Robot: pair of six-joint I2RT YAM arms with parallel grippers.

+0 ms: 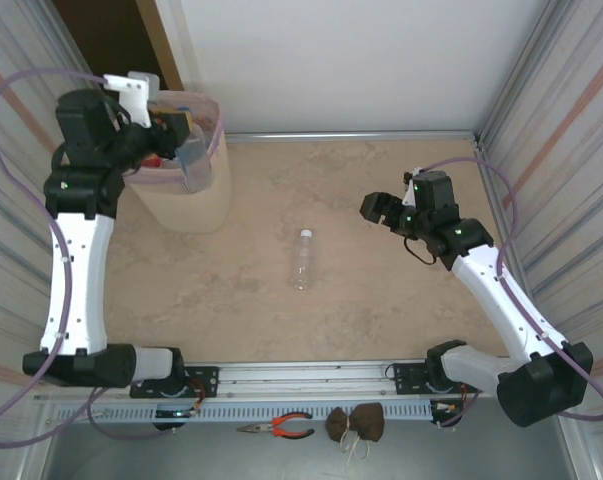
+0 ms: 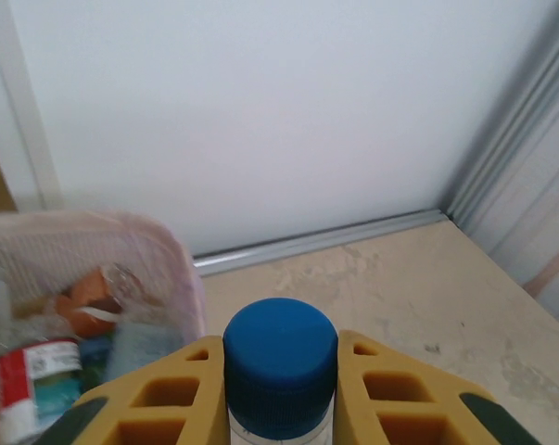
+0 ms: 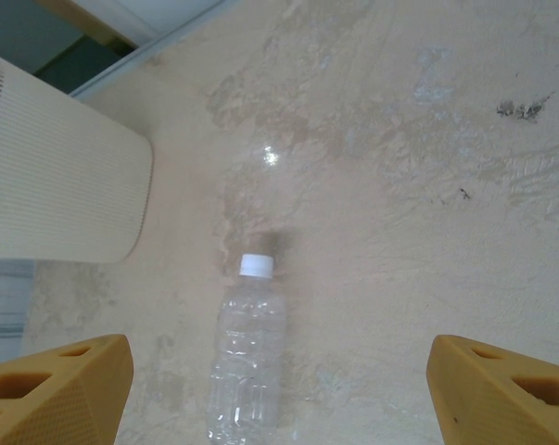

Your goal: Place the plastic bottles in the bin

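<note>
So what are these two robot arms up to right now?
They're clearing plastic bottles into a bin. The left claw is shut on a blue-capped bottle, held up at the rim of the beige bin, which already has other bottles in it. The right claw is open and pointed at a clear white-capped bottle lying on the table, not touching it.

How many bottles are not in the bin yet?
2: a clear one lying on the table, a blue-capped one gripped by the left tool at the bin. Others inside are partly hidden.
</note>
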